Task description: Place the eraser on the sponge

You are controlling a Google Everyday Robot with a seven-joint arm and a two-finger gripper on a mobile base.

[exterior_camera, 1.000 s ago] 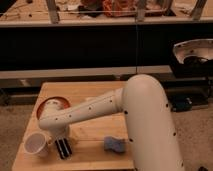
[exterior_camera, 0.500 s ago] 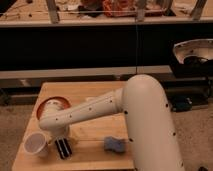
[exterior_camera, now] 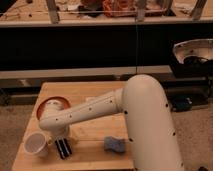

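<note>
Now, left to right across wooden desk (exterior_camera: 92,92). Front-left corner: white cup (exterior_camera: 35,143), upright, mouth up. Behind it, near left edge: orange bowl (exterior_camera: 50,106), pale inside, partly covered by the wrist. Just right of cup: gripper (exterior_camera: 62,149), pointed down at desk surface, close to front edge. At its tip, a flat black block with a thin light line along its length, read as eraser (exterior_camera: 67,147). Lies on desk, just beside cup, well left of sponge. Fingers spread wide, dark against dark block, so cannot separate outline of one from the other. Cannot tell whether they touch eraser. From wrist, white arm (exterior_camera: 92,111) with a row of small dark dots, running up and right across desk. Right of gripper, near front edge: blue sponge (exterior_camera: 115,145), flat on desk, just beside arm's large white housing (exterior_camera: 150,125). Eraser not yet on sponge, bare wood between the two.
</note>
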